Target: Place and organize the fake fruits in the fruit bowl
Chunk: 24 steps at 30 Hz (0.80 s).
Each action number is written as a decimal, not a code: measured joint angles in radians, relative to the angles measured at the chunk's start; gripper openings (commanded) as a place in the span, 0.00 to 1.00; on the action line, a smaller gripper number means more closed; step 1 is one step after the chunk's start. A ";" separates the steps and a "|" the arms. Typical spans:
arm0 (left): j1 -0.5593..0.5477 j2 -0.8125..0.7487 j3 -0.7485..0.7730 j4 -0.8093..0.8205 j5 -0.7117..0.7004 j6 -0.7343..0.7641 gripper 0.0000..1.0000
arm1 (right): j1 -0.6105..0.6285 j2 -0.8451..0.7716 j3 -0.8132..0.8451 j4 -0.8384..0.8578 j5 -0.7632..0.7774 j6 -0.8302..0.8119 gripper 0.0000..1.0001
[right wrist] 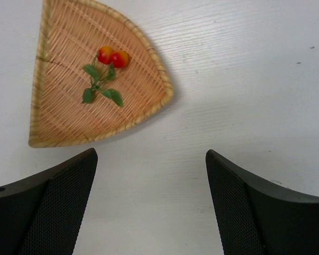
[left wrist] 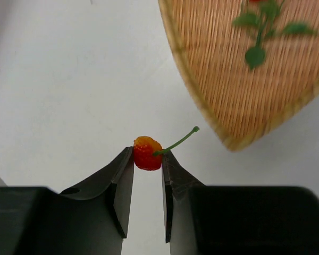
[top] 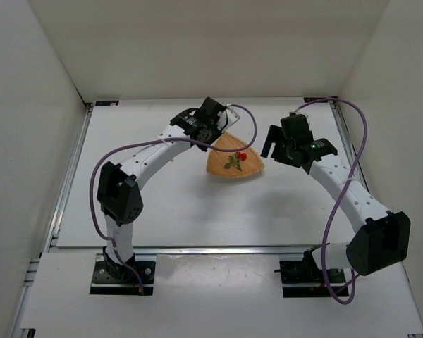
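Bowl [right wrist: 53, 114], frame centre: one sprig [right wrist: 103, 77] in; left gripper [left wrist: 147, 164] pinching a berry [left wrist: 147, 153] outside it; right gripper [right wrist: 151, 204] wide, empty.

Woven, ribbed wicker-look bowl [right wrist: 58, 114], glossy plastic-look berries [right wrist: 113, 56], matt white table [right wrist: 244, 69].

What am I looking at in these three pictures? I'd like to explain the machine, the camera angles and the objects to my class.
Two white robot arms are bolted to a white table. One picture looks down from above; the other two come from cameras on each wrist. On the table lies a woven, rounded-triangle fruit bowl with a sprig of fake berries inside. The left gripper pinches a single red-orange berry with a green stem, beside the bowl. The right gripper is open and holds nothing.
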State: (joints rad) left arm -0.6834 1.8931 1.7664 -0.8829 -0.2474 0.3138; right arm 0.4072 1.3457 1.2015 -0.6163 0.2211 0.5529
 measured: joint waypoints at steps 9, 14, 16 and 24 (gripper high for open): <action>-0.064 0.302 0.264 0.017 0.016 0.005 0.59 | -0.066 -0.122 -0.047 -0.040 0.052 0.018 0.89; -0.073 0.353 0.266 -0.014 0.024 -0.002 0.91 | -0.112 -0.231 -0.110 -0.055 0.083 0.032 0.96; -0.072 0.347 0.269 -0.016 0.022 -0.008 0.92 | -0.125 -0.262 -0.135 -0.071 0.091 0.039 1.00; -0.013 0.116 0.137 0.000 -0.017 -0.034 1.00 | -0.183 -0.339 -0.256 -0.121 0.072 0.053 1.00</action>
State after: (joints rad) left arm -0.6968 2.0094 1.9030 -0.8829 -0.2642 0.2798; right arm 0.2237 1.0069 0.9455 -0.7376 0.2928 0.6064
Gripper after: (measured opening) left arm 0.989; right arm 0.996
